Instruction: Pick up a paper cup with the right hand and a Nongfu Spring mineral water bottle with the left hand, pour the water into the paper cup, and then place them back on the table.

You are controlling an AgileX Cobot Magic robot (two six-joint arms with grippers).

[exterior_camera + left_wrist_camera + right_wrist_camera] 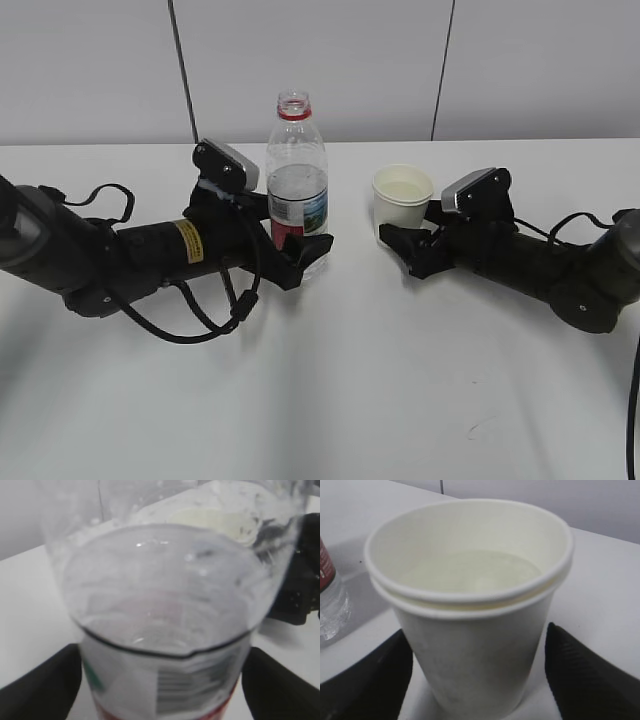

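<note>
I see the tall clear plastic water bottle (297, 185) upright on the white bench (330, 390), left gripper (296, 255) spread around its base. Right gripper (408, 249) sits apart, flanking the upright white paper cup (402, 199), contact unclear.

Both arms lie low over the surface (320, 400); left end effector (297, 262) and right end effector (405, 246) spread, facing each other.

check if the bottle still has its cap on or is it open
Open: the Nongfu Spring mineral water bottle stands upright with a bare mouth above its red neck ring; no cap shows.
</note>
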